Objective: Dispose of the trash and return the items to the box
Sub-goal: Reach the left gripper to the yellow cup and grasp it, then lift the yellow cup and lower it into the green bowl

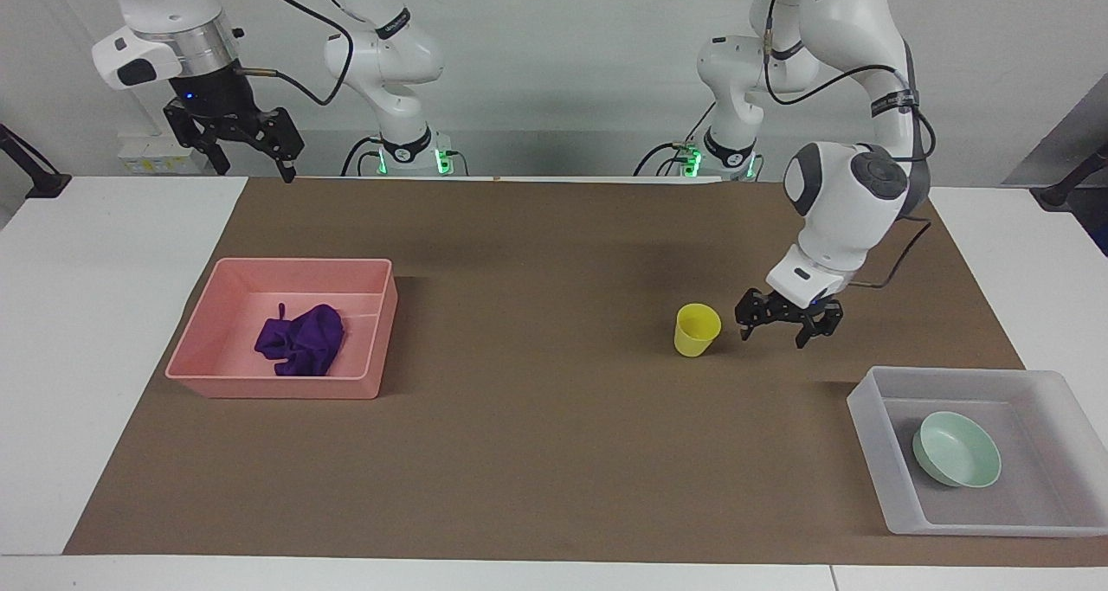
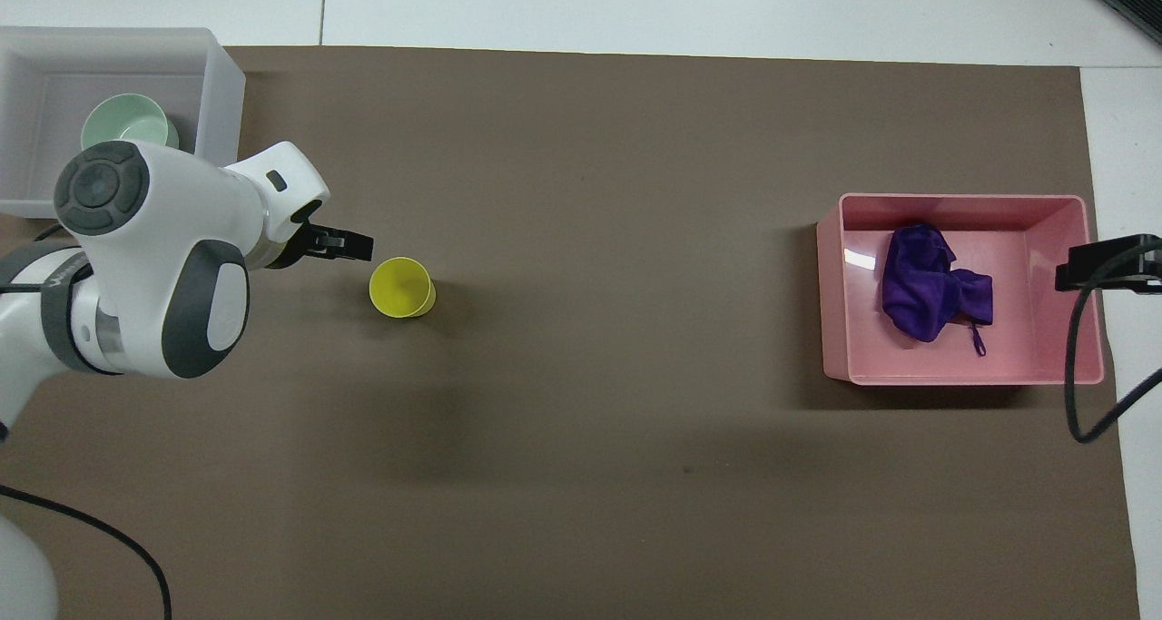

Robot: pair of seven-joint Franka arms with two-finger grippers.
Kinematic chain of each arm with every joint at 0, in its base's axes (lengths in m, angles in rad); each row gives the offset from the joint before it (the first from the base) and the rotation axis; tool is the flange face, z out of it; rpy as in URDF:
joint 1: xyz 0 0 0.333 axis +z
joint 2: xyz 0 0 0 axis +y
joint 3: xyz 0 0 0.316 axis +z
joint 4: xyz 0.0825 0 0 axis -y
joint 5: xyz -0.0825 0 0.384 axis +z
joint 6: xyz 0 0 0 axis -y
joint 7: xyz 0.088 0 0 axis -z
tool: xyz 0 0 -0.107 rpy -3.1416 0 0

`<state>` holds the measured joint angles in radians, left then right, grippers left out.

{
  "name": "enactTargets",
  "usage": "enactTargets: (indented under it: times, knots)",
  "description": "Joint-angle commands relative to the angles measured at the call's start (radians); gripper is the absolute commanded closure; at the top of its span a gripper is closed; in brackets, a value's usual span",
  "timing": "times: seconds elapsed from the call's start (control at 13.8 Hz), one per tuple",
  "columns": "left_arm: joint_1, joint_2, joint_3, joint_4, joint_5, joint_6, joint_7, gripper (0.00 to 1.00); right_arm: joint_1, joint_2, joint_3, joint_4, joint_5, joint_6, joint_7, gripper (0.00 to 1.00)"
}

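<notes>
The yellow cup (image 1: 697, 330) stands upright on the brown mat (image 1: 537, 452); it also shows in the overhead view (image 2: 400, 287). My left gripper (image 1: 772, 338) is open and empty, low over the mat beside the cup, toward the left arm's end, not touching it (image 2: 359, 243). The mint-green bowl (image 1: 956, 449) lies in the translucent box (image 1: 866, 405) at that end. The purple cloth wad (image 1: 300, 340) lies in the pink bin (image 1: 277, 389). My right gripper (image 1: 255, 171) is open and empty, raised high over the table edge by the bin.
The box (image 2: 218, 84) and the bowl (image 2: 127, 123) sit at the left arm's end, the pink bin (image 2: 962, 202) with the cloth (image 2: 930, 284) at the right arm's end. The right gripper (image 2: 1103, 264) shows at the bin's edge. A cable hangs from the right arm.
</notes>
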<state>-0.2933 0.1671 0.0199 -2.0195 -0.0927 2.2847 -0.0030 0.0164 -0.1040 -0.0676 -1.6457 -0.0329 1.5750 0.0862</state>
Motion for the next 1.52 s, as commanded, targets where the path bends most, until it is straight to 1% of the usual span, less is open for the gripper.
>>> enactTargets:
  times: [0.0,0.07,0.14,0.29,0.36,0.58,0.72,0.94,1.23,1.44]
  knots:
    - [-0.035,-0.064,0.017,-0.105,0.001,0.045,-0.015,0.00,0.004,-0.054,0.006,-0.078,0.010,0.034,-0.014,0.00]
    - [-0.044,-0.061,0.017,-0.114,0.001,0.074,-0.021,0.00,0.004,-0.054,0.008,-0.077,0.010,0.034,-0.016,0.00]
    - [-0.047,-0.052,0.017,-0.120,0.001,0.105,-0.038,0.22,0.004,-0.052,0.009,-0.075,0.008,0.031,-0.017,0.00]
    - [-0.049,-0.041,0.015,-0.137,0.001,0.151,-0.048,0.88,0.004,-0.049,0.011,-0.065,0.002,0.002,-0.048,0.00]
    - [-0.049,-0.038,0.017,-0.140,0.001,0.163,-0.048,1.00,0.004,-0.049,0.011,-0.063,0.005,-0.004,-0.054,0.00]
    - [-0.040,-0.043,0.020,-0.124,-0.001,0.153,-0.057,1.00,0.004,-0.052,0.011,-0.068,0.011,-0.004,-0.052,0.00]
    - [-0.017,-0.054,0.022,-0.088,-0.001,0.124,-0.057,1.00,0.004,-0.054,0.011,-0.069,0.013,-0.009,-0.049,0.00]
    - [0.081,-0.037,0.022,0.039,0.001,0.059,-0.049,1.00,0.004,-0.054,0.011,-0.068,0.013,-0.018,-0.054,0.00]
    - [0.227,0.046,0.022,0.218,0.002,0.055,-0.037,1.00,0.004,-0.055,0.009,-0.066,0.013,-0.016,-0.052,0.00]
    - [0.337,0.095,0.020,0.330,0.002,0.026,-0.025,1.00,0.000,-0.056,0.008,-0.066,0.013,-0.018,-0.054,0.00]
